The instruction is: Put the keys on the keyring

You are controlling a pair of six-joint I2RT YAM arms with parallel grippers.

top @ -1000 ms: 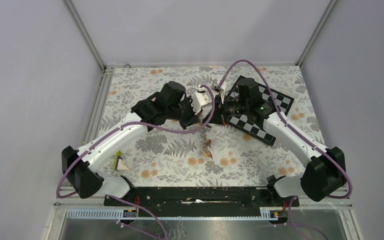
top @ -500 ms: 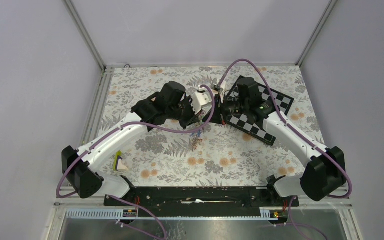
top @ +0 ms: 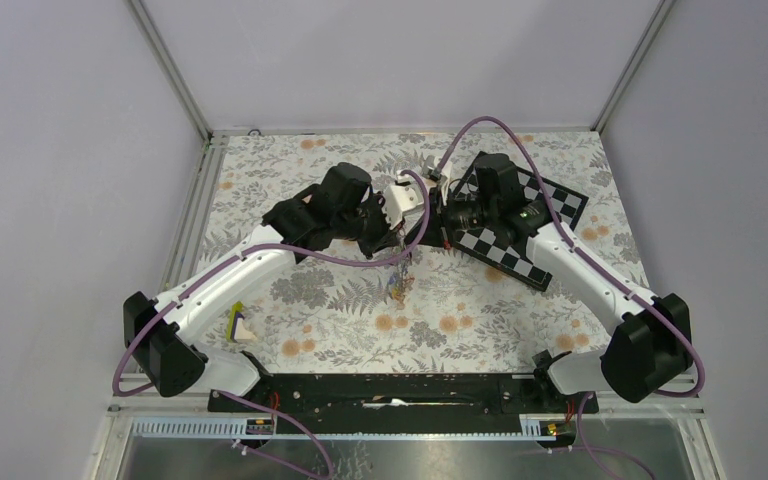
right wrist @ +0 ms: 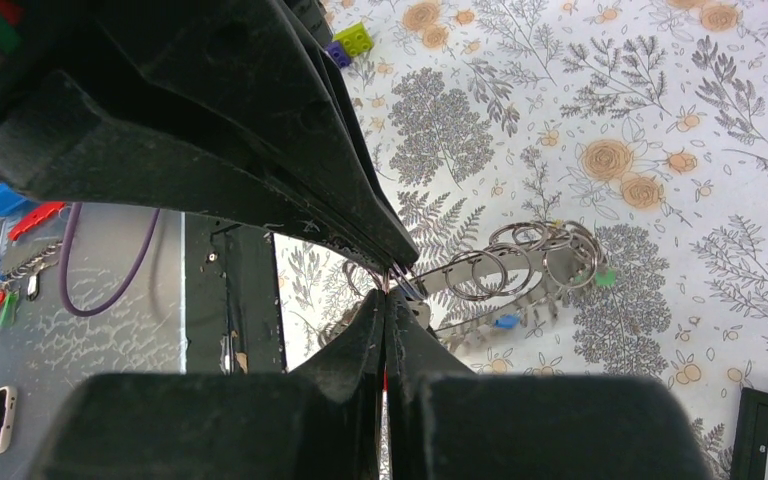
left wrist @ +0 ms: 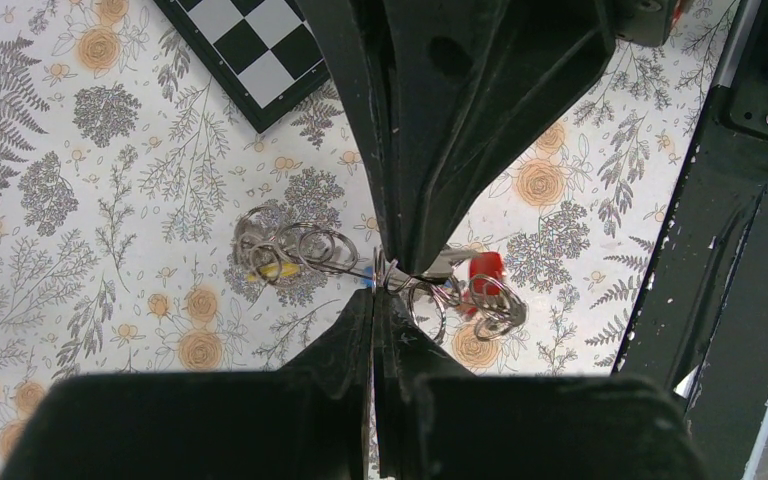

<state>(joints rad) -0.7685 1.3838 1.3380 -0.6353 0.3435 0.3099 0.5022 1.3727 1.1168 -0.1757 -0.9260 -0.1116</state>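
Left gripper [left wrist: 385,285] clamped shut, right gripper [right wrist: 388,292] likewise, tips nose to nose on the thin wire of the keyring [left wrist: 295,250]. Apparently lifted off the floral table [top: 480,310], out in the middle between the two arms, with the keys [top: 398,283] dangling below in one tangled bunch. Red key [left wrist: 484,270] off to one side of the pinch, yellow key [left wrist: 272,270] tucked among the loops on the other; flecks of blue and green too, seen from the right wrist. Threaded or merely snagged, loop by loop? Hard to tell. So: hold one side firm, work the wire with the other, small moves only. Keep the grip right at the tips, no squeezing harder, for fear of springing the coil loose. Let the bunch hang quiet before twisting. Stay off the chequered board [top: 560,205] just behind, and mind the purple cable [top: 360,258] draped close by.
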